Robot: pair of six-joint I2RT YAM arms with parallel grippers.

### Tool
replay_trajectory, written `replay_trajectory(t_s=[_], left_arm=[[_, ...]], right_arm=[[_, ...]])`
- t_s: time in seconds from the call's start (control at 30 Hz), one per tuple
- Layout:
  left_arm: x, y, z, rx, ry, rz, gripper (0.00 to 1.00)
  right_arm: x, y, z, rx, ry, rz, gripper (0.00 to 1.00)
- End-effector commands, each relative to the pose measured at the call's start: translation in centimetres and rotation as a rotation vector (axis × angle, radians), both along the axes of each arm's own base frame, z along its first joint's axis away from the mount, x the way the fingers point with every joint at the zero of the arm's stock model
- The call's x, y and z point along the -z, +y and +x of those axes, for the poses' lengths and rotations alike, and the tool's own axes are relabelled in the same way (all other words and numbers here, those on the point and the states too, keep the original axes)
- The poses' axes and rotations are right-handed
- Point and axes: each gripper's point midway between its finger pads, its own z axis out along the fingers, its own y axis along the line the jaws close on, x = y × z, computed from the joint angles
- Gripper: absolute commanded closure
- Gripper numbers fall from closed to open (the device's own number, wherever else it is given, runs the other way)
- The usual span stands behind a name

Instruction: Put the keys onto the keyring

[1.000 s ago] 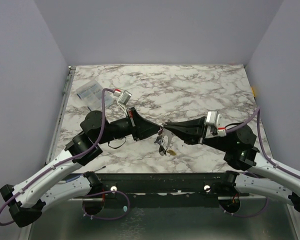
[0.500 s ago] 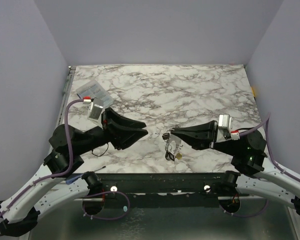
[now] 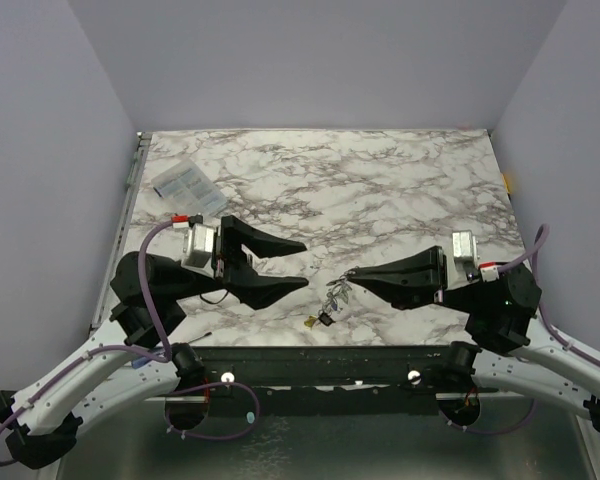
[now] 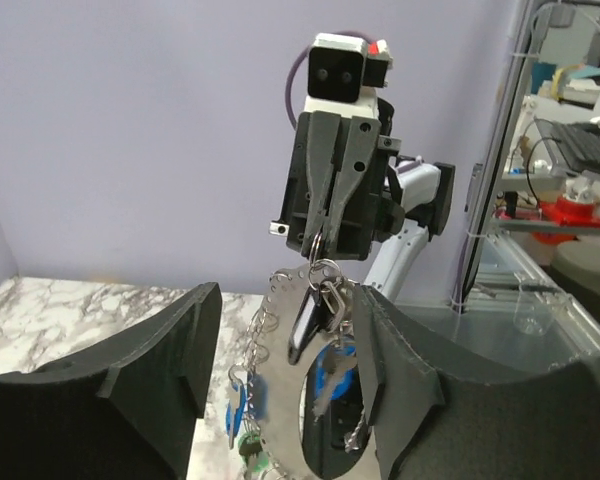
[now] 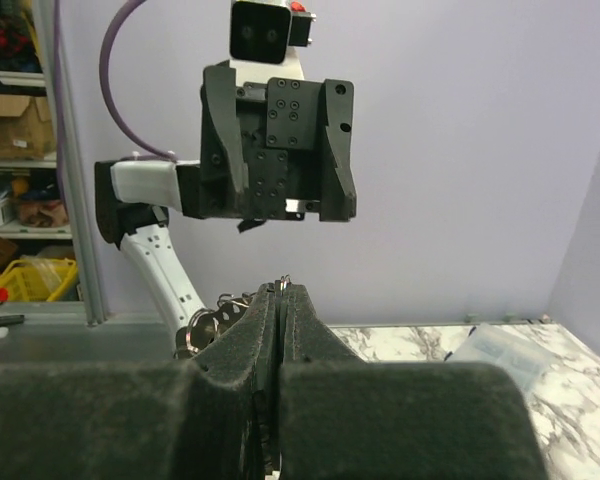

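Where the keys [image 3: 329,302] dangle near the table's [image 3: 380,190] six o'clock edge, your right gripper [image 3: 350,275], reaching in from three o'clock, pinches their keyring [image 4: 322,268] tight. Your left gripper [image 3: 304,264] at nine o'clock gapes, touching nothing. Farther off, a clear packet [image 3: 185,187] lies at ten o'clock.

From above, the keys [image 3: 335,297] are too small to tell apart.

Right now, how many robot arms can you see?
2. The left arm reaches in from the near-left, and the left end effector is open. The right arm reaches in from the near-right, and the right end effector is shut on the keyring. None looks hidden.
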Motion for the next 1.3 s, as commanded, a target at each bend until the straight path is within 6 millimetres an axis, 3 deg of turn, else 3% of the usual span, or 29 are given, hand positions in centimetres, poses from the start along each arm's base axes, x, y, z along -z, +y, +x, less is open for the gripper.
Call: replay_trajectory(t_s=[0.0,0.1,0.47,0.9,1.1,1.27], left_arm=[[0.0,-0.8,-1.2,0.071,-0.169,-0.011,0.44],[0.6,-1.3,-0.5,0.053,-0.174,0.0,0.53],[3.4,-2.1,-0.2,0.077,-0.154,0.054,0.61],[3.0,-1.0,-0.4,0.038,-0.129,0.029,0.58],[3.3,-1.2,-0.5,0.06,-0.104,0.038,0.7],[3.5,-1.5,-0.5,0.075,-0.088,0.041,0.71]], right_arm=[[-2.6,-0.2,-1.5,-0.074,-0.036,0.065,0.99],[-2.5,0.7,-1.6,-0.102,-0.031,0.049,0.99],[-2.8,2.6,-1.2,-0.141,-0.039,0.027,0.99],[-2.8,3.5,-1.0,-0.163,-0.029,0.011,0.99],[-2.7,3.8,-1.4,-0.193,-0.028,0.006,0.99],[-2.9,3.9,-1.5,-0.201,-0.029,0.008,0.99]])
